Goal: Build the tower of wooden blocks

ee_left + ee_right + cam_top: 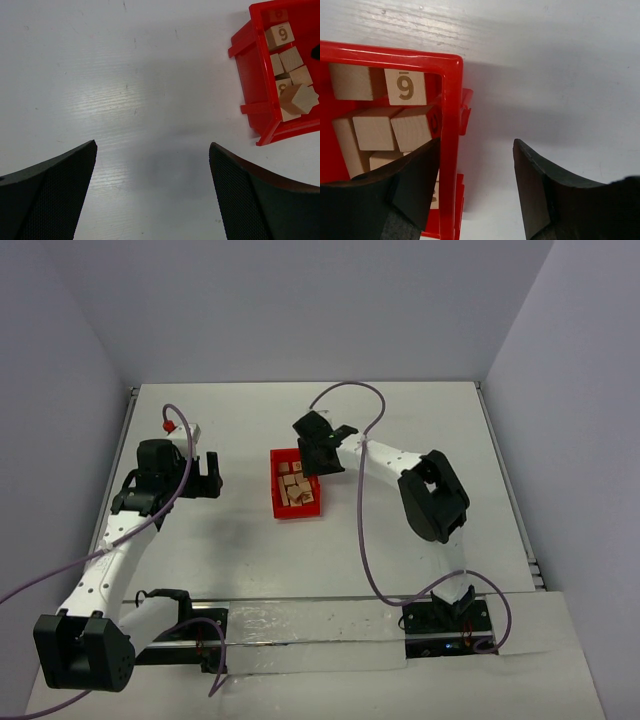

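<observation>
Left arm folded at frame left, left gripper [153, 144] splayed wide above the table [150, 75], right arm stretched to centre, right gripper [476, 142] fingers parted astride the red bin [451, 100] wall, wood blocks [297, 489] heaped inside.

Bright, even light from above leaves soft shadows and a pale sheen on the table [125, 100], all views sharp.

There are two arms [100, 560], one red bin [247, 65], at least seven wood blocks [300, 97]

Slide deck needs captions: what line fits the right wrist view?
Right gripper straddles the red bin's wall, one finger inside above numbered wood blocks, one outside.
</observation>
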`<state>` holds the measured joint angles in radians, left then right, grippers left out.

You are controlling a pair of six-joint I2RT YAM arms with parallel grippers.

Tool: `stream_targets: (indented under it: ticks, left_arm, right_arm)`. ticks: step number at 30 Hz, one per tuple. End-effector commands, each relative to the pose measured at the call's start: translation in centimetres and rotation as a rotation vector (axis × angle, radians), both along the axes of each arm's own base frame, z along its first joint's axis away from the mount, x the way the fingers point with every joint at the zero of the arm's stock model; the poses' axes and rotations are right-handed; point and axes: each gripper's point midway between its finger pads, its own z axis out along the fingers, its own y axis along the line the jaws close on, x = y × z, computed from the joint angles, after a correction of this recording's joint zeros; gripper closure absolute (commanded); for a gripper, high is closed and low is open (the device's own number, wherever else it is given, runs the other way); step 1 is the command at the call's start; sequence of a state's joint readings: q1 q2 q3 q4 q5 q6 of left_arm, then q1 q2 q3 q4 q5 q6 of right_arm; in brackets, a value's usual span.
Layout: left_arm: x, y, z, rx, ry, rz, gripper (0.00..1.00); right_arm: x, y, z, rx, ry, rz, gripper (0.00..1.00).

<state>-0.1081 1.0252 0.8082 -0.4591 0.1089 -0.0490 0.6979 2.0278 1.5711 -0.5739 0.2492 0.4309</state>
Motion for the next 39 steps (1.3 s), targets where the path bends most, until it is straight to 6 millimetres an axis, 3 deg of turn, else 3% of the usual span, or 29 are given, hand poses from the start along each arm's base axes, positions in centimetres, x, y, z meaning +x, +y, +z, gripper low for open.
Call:
stream_targets:
  ticks: [1, 4, 9, 12, 16, 21, 28, 33, 39]
  left_arm:
    - [0.8, 0.1, 1.1, -0.014, -0.052, 0.015, 0.01]
    - [0.8, 0.1, 1.0, -0.014, -0.051, 0.011, 0.01]
    - [0.8, 0.1, 1.0, -0.011, -0.052, 0.015, 0.01]
    - [0.8, 0.1, 0.9, -0.011, -0.049, 0.015, 0.01]
    - [0.8, 0.1, 0.9, -0.012, -0.047, 0.013, 0.01]
    - [0.8, 0.1, 1.0, -0.012, -0.051, 0.011, 0.01]
    - [0.8, 0.2, 1.1, -0.004, -0.054, 0.013, 0.01]
    - [0.7, 0.4, 1.1, 0.006, -0.053, 0.015, 0.01]
    - [0.7, 0.5, 1.3, 0.007, -0.062, 0.020, 0.01]
  right_arm:
    - [0.7, 0.5, -0.2, -0.006, -0.008, -0.025, 0.36]
    - [0.8, 0.6, -1.3, -0.018, 0.013, -0.025, 0.40]
    - [1.0, 0.7, -2.1, -0.028, 0.021, -0.024, 0.59]
    - [1.0, 0.3, -2.0, -0.041, 0.013, -0.023, 0.81]
    - [0.9, -1.4, -0.9, -0.081, -0.019, -0.021, 1.00]
    - [1.3, -4.3, 2.8, -0.148, -0.113, -0.010, 1.00]
    - [2.4, -10.2, 8.1, -0.443, -0.339, 0.018, 1.00]
    - [2.4, -13.8, 10.2, -0.665, -0.443, 0.027, 1.00]
    - [2.5, -15.6, 11.2, -0.812, -0.504, 0.019, 1.00]
